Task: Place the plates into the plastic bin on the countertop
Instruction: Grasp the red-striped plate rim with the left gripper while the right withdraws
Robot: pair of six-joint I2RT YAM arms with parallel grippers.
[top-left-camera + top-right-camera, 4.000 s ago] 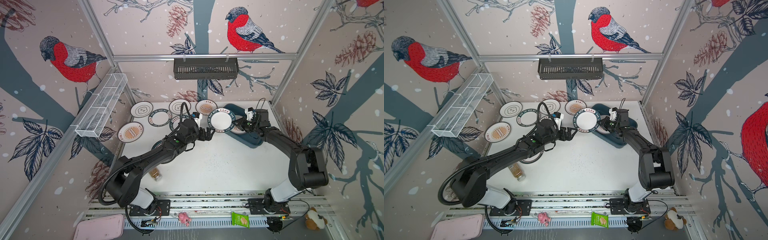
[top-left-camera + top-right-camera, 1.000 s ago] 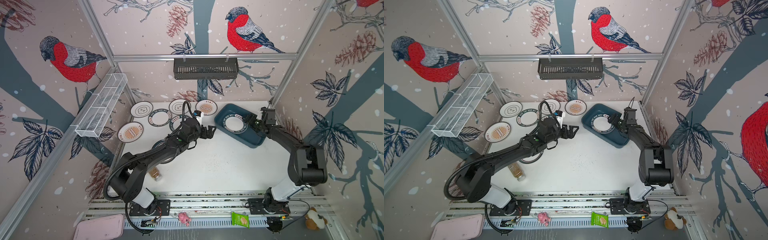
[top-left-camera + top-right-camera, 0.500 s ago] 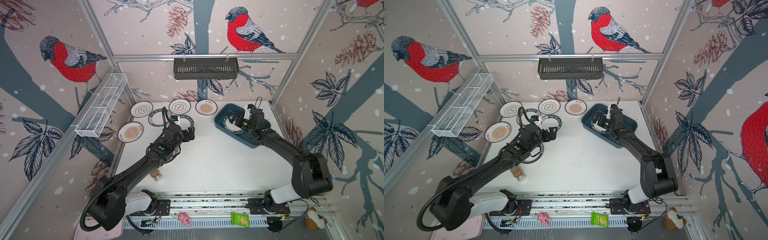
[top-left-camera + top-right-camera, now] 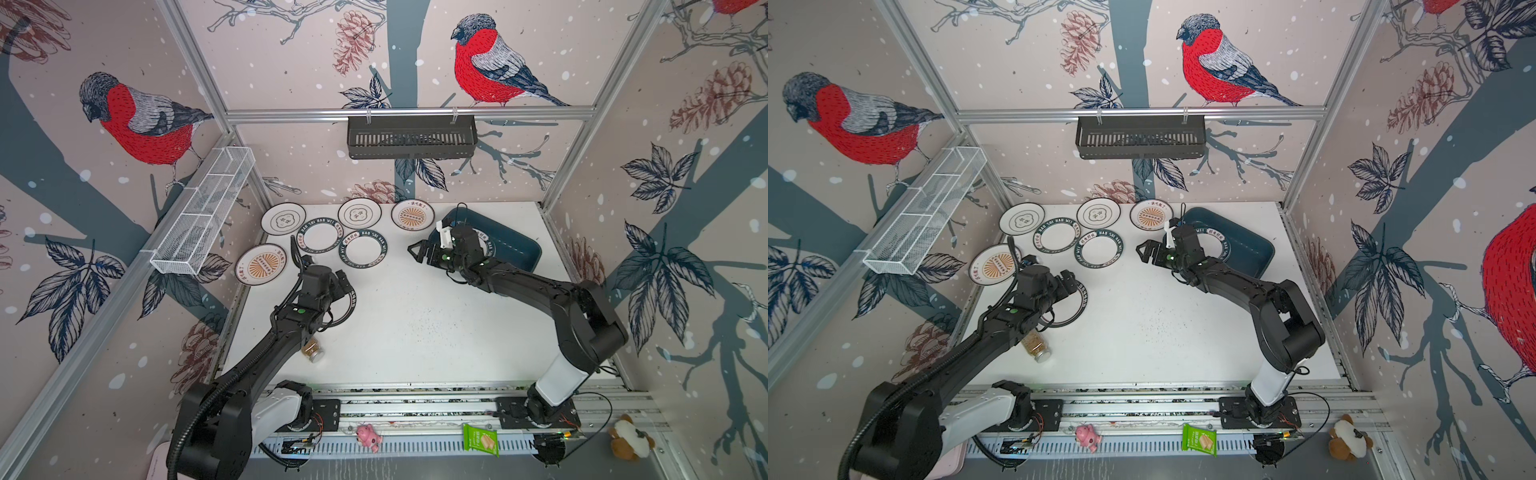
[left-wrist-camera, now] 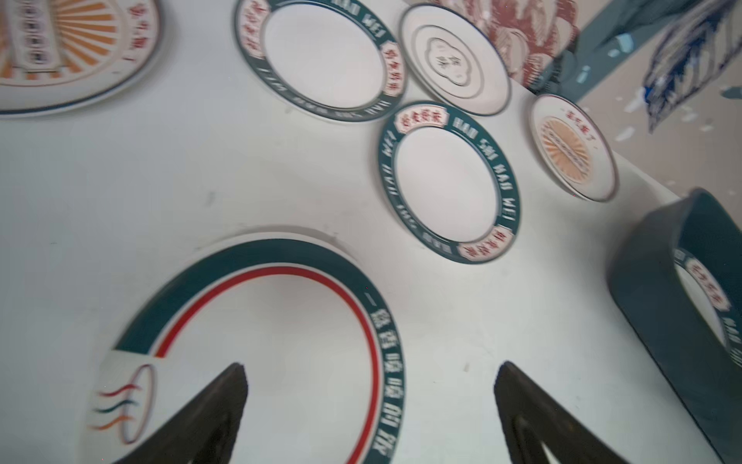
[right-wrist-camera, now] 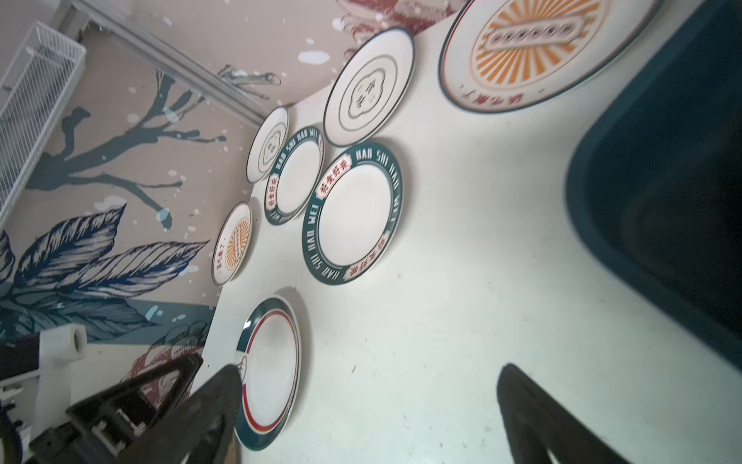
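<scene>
Over the last half second the left tool (image 4: pixel 343 286) has drawn back from the far plates toward 7 o'clock. The right tool (image 4: pixel 422 253) has left the plastic bin (image 4: pixel 519 249) across its 9 o'clock rim. In both top views each tool is spread and carries nothing. The left tool (image 4: pixel 1069 284) hangs over a red-ringed plate (image 4: pixel 353 301) toward 9 o'clock on the counter (image 4: pixel 415 324). The right hangs over bare counter between the bin and a green-rimmed plate (image 4: pixel 366 248). The bin sits at 2 o'clock with one lettered plate (image 4: pixel 487 246) flat inside, partly hidden by the right wrist. Six more plates (image 4: pixel 322 235) cluster from 10 to 12 o'clock, and a small jar (image 4: pixel 313 352) lies beside the left arm. The left wrist view shows its fingers (image 5: pixel 217 413) wide apart above the red-ringed plate (image 5: pixel 281 341). The right wrist view shows the right tool's fingers (image 6: pixel 534 422) parted over bare counter, with the bin (image 6: pixel 662 180) just beside.
</scene>
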